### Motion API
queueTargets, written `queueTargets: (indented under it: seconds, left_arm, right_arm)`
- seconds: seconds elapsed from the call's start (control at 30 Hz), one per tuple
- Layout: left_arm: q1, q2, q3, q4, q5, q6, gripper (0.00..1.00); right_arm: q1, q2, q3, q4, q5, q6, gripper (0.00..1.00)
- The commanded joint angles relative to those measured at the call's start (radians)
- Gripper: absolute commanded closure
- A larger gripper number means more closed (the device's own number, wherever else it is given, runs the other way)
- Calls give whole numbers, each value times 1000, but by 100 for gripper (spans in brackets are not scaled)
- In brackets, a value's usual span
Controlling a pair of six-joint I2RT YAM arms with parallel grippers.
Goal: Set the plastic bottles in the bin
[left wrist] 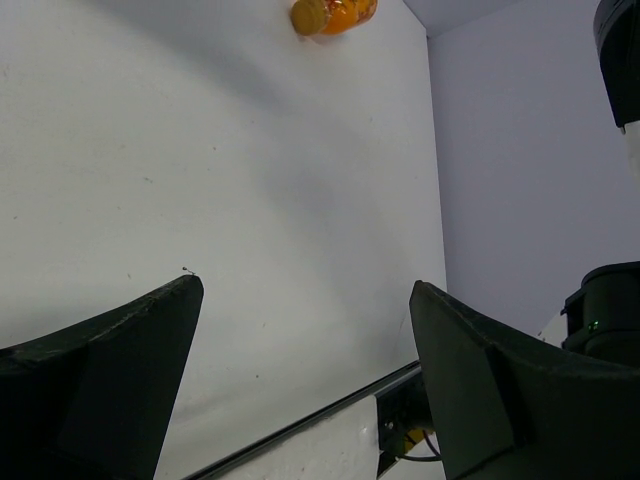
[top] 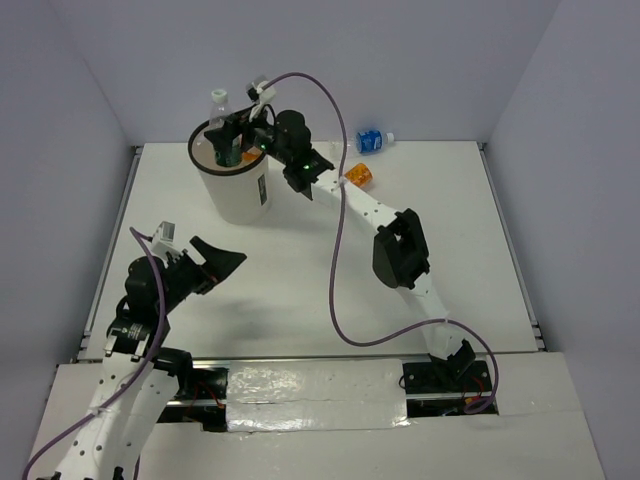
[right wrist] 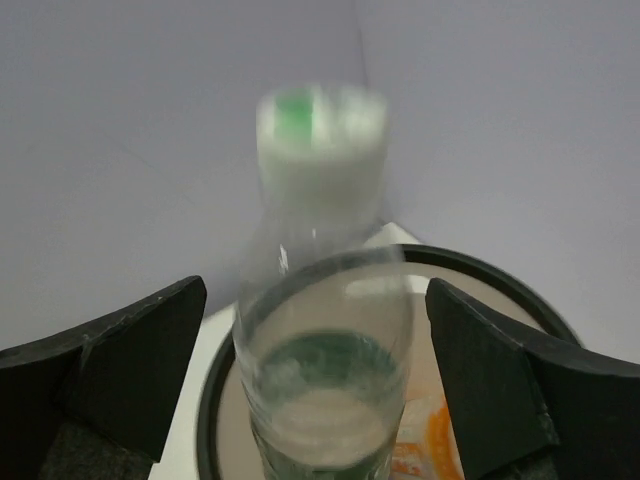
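The white bin (top: 243,196) with a black rim (right wrist: 487,273) stands at the back left. My right gripper (top: 236,136) (right wrist: 316,285) hangs over its mouth, open. A clear white-capped bottle (right wrist: 325,350) (top: 220,112) is blurred between the jaws, with a gap on each side, and points cap-first at the wall. Something orange (right wrist: 440,440) lies inside the bin. An orange bottle (top: 358,176) (left wrist: 333,14) lies on the table beside the right forearm. A blue-labelled bottle (top: 372,141) lies by the back wall. My left gripper (top: 226,264) (left wrist: 305,285) is open and holds nothing, well above the left of the table.
The right arm (top: 400,250) stretches diagonally across the table from its base (top: 445,375), with a purple cable (top: 338,260) looping beside it. Walls close the back and both sides. The table's near edge (left wrist: 300,420) runs well in front of the left gripper.
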Motion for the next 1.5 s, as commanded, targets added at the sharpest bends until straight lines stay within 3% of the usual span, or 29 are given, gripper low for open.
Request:
queueTargets:
  seconds: [0.0, 0.27, 0.37, 0.43, 0.57, 0.7, 0.8, 0.93, 1.1, 1.2, 1.47]
  left_arm:
    - [3, -2, 48, 37, 19, 23, 2]
    - [3, 109, 108, 88, 88, 46, 1]
    - [-35, 198, 154, 148, 106, 65, 0]
    - [-136, 258, 192, 183, 47, 97, 1]
    - [-342, 521, 358, 234, -61, 207, 2]
    - [-491, 805, 574, 202, -124, 333, 7]
    - [-512, 1028, 762, 165, -153, 408, 10]
    - [-520, 1348, 1052, 116, -193, 499, 9]
    - [-519, 1626, 1362, 83, -265, 599, 4]
    - [-519, 1775, 1462, 126, -308, 651, 3]
    - [-509, 1892, 1485, 398, -446, 813, 2]
  right_arm:
    - [10, 0, 40, 62, 61, -71, 0]
    - [-28, -84, 75, -11, -6, -175, 0]
    - [-74, -179, 77, -94, -137, -169, 0]
    - [-139, -267, 48, -158, -239, -156, 0]
    - [-284, -420, -94, -264, -507, -76, 0]
    - [-453, -621, -318, -442, -609, -148, 0]
    - [-619, -710, -446, -644, -675, -194, 2]
    - [-847, -787, -602, -878, -710, -412, 6]
    - [-976, -851, -722, -1128, -722, -663, 0]
    - [-1035, -862, -779, -1222, -735, -752, 0]
    - [-1104, -905, -943, -1251, -767, -840, 0]
